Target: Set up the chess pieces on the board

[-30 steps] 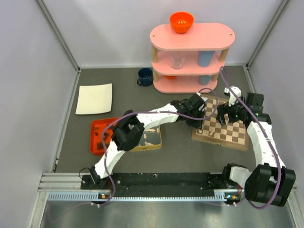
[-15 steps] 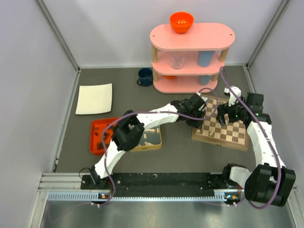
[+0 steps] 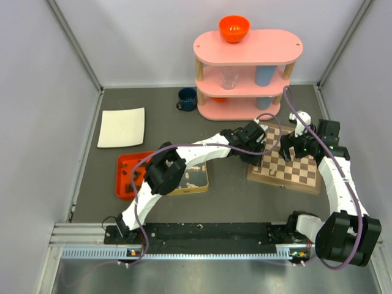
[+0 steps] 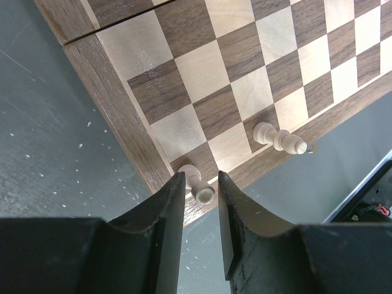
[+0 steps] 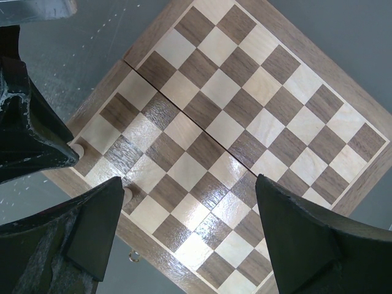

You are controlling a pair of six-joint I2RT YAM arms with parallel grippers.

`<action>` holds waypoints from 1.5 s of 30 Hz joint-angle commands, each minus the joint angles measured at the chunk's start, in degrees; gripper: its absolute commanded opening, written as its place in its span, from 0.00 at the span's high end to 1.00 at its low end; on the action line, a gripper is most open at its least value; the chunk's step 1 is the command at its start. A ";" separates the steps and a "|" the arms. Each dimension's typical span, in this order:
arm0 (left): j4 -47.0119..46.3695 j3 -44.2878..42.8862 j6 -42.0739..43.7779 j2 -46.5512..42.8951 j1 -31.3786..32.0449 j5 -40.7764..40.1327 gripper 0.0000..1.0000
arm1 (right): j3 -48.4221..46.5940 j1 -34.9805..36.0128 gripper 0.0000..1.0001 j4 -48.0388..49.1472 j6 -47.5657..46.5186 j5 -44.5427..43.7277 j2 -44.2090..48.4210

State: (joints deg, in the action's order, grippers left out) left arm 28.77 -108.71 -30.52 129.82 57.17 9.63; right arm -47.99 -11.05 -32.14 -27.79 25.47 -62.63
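the dark grey, speckled surface (image 3: 226,196) carried everything. behind both pincers stood a pink three-tier shelf (image 3: 248,46), smooth, matt and round-ended.

the board (image 3: 304,173) lay flat beneath both pincers. it was a square of polished wood, with dark walnut and cream checks inside a plain brown border and a straight seam across its middle. its edges sat a little askew to the surface's near edge, and one corner lay under the left pincer.

well to the left of the left pincer lay a flat white square sheet (image 3: 122,127). nearer to it were an orange tray (image 3: 125,160) with a raised rim and a shallow square tin (image 3: 199,184), partly hidden under the left arm. the bits inside the tin were too small to make out. a dark blue mug (image 3: 187,98) stood behind and left of that pincer, and a glossy orange bowl (image 3: 234,28) sat on the shelf's top tier.

the left pincer (image 4: 199,176) had smooth black curved fingers (image 4: 162,214). it stood narrow over the board's corner, straddling a cream piece. i could not tell whether the pads pressed it. the right pincer (image 5: 190,180) hung wide over the board's middle, holding nothing, with only checks between its fingers.

the corner piece (image 4: 199,184) was pale turned wood with a flared base, waisted stem and round head. it stood upright on the corner square, long axis vertical, head up toward the wrist. a second cream piece (image 4: 278,138) of the same shape stood upright farther along the same edge row. it was outside the left pincer's right finger, with a bare square between the two pieces.
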 commanded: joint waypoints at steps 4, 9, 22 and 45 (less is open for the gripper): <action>0.14 -2.56 0.46 -0.53 0.58 1.27 0.68 | 0.17 -0.38 0.12 2.26 0.54 0.19 1.63; 0.23 -2.39 0.38 -0.36 0.66 2.06 0.68 | 0.09 -0.38 0.12 2.35 0.55 0.10 1.63; 0.14 -3.00 0.03 0.26 0.93 2.94 0.68 | 0.17 -0.38 0.12 2.35 0.37 0.01 1.64; -0.03 -3.71 0.46 -0.97 0.58 -1.19 0.55 | 0.09 -0.38 0.12 2.35 0.55 0.10 1.72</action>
State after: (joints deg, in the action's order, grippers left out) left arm 30.00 -110.06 -30.52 129.93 57.82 9.98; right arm -47.99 -11.07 -32.14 -27.79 25.28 -62.61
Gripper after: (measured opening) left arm 0.449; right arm 0.883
